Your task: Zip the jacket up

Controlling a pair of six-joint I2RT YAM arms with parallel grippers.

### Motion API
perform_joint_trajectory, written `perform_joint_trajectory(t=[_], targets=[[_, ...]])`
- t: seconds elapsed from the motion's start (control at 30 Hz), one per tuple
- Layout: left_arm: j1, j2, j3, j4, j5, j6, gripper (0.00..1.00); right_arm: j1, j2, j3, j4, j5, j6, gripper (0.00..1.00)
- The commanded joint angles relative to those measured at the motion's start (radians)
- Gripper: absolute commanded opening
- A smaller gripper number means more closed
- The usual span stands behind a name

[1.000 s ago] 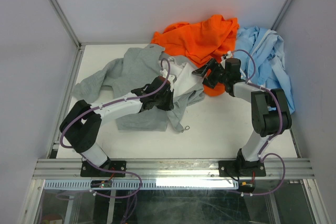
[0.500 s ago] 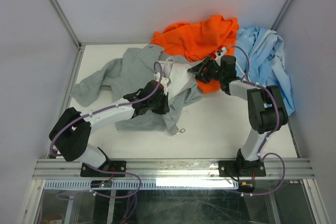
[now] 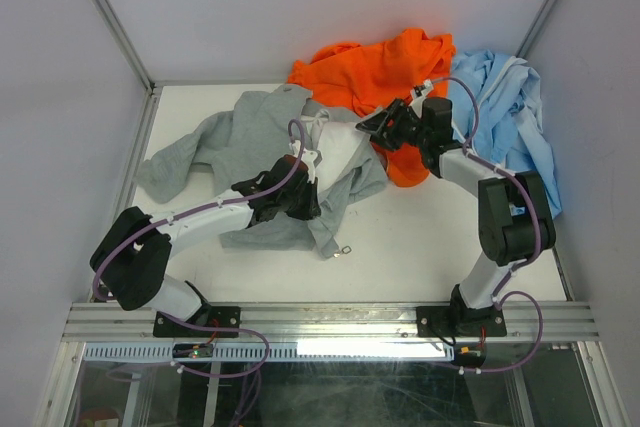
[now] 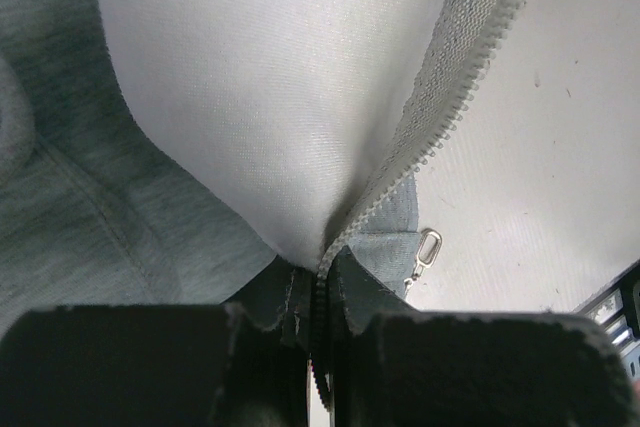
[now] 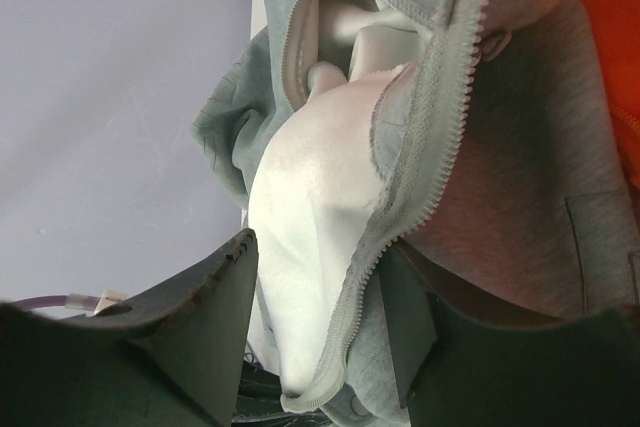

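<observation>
The light heather-grey jacket [image 3: 245, 132] lies open and crumpled at the left-middle of the table, its white lining [image 3: 345, 147] showing. My left gripper [image 3: 300, 202] is shut on the jacket's pale zipper edge near the hem; the left wrist view shows the zipper tape [image 4: 440, 127] pinched in the gripper [image 4: 318, 295], with the metal pull ring [image 4: 427, 246] hanging beside it. My right gripper [image 3: 373, 129] is open at the jacket's upper front edge. In the right wrist view the other zipper edge [image 5: 420, 177] and white lining run between its spread fingers [image 5: 205, 322].
A bright orange garment [image 3: 385, 72] is heaped at the back middle, touching the grey jacket. A light blue jacket [image 3: 510, 117] lies at the back right under the right arm. White walls and metal posts close in the table; bare tabletop [image 3: 420, 237] lies in front.
My right gripper has moved back and slightly left to the jacket's upper edge. My left arm has drawn back towards the near left, dragging the hem and pull ring with it.
</observation>
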Motion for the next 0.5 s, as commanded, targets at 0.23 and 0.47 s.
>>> perform_joint_trajectory(t=[0.23, 0.47], targets=[[0.054, -0.025, 0.119, 0.032, 0.163, -0.006, 0.0, 0.022, 0.023, 0.476, -0.198, 0.061, -0.341, 0.0], [0.215, -0.088, 0.023, 0.136, 0.318, -0.108, 0.0, 0.107, 0.157, 0.653, -0.352, 0.062, -0.409, 0.0]])
